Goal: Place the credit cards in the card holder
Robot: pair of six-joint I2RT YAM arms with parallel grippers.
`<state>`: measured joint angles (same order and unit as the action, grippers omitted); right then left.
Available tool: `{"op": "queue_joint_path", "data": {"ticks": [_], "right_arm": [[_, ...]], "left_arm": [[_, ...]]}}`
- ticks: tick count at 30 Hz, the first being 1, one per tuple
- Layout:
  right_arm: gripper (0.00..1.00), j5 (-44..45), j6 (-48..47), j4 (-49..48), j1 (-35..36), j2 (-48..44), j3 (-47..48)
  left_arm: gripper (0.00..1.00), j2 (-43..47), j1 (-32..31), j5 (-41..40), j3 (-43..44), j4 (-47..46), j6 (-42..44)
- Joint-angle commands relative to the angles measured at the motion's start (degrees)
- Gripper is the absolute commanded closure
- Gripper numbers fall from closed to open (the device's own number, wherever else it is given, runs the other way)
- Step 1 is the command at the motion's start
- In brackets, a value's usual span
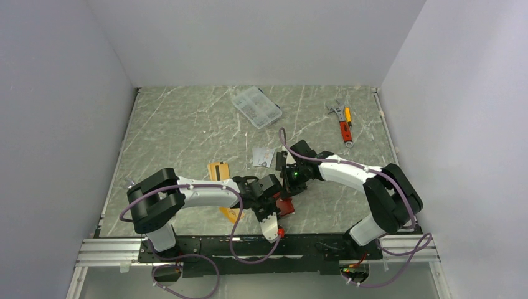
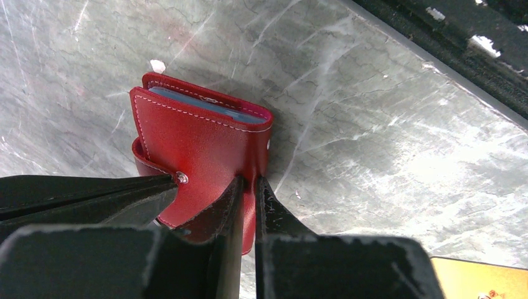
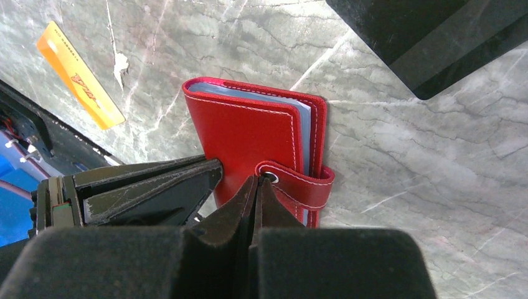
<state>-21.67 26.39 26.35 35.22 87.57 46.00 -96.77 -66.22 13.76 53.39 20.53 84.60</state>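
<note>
- Card holder (image 2: 199,134): red, folded shut, with a sliver of light blue lining along one edge. It sits near the front middle of the desk (image 1: 187,124), between the two arms. I cannot tell whether it rests on the surface or is lifted slightly off it.
- Left end effector (image 2: 249,184): narrow, pinched on one red cover edge of the card holder, with a strip of red leather showing between the fingers.
- Right end effector (image 3: 256,184): fully closed, fingers pressed together. The tip sits right at the metal snap on the snap tab (image 3: 299,187), which wraps around the holder's edge. Nothing is visibly caught between these fingers.
- The two end effectors meet the holder side by side, tips near each other.
- Orange card (image 1: 218,169): flat on the desk, behind the left forearm and apart from the holder.
- Second orange card (image 1: 229,215): flat near the front edge, partly under the left arm and just left of the holder.
- Pale card (image 1: 264,156): flat on the desk just behind the left end effector.
- No card is in either end effector.
- Clear compartment box (image 1: 256,107): far centre of the desk, lid closed.
- Red-handled tool (image 1: 344,128): far right, beside a yellow-orange tool, well away from the arms.
</note>
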Motion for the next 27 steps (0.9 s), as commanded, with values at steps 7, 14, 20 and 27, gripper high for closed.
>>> {"op": "queue_joint_path", "data": {"ticks": [7,14,20,27], "right_arm": [[1.00,1.0,-1.5,1.0,0.3,2.2,0.1],[1.00,2.1,-1.6,2.0,0.9,2.9,0.0],[1.00,3.1,-1.0,2.4,1.8,3.8,0.5],[1.00,6.1,-0.3,3.4,2.5,3.6,0.3]], "left_arm": [[0.97,-5.3,-0.6,2.8,-2.3,3.6,-0.9],[0.97,-5.4,-0.6,2.8,-2.4,3.3,-0.9],[0.97,-5.3,-0.6,2.9,-2.0,3.7,-1.1],[0.97,-5.2,-0.6,2.9,-2.2,3.7,-1.2]]}}
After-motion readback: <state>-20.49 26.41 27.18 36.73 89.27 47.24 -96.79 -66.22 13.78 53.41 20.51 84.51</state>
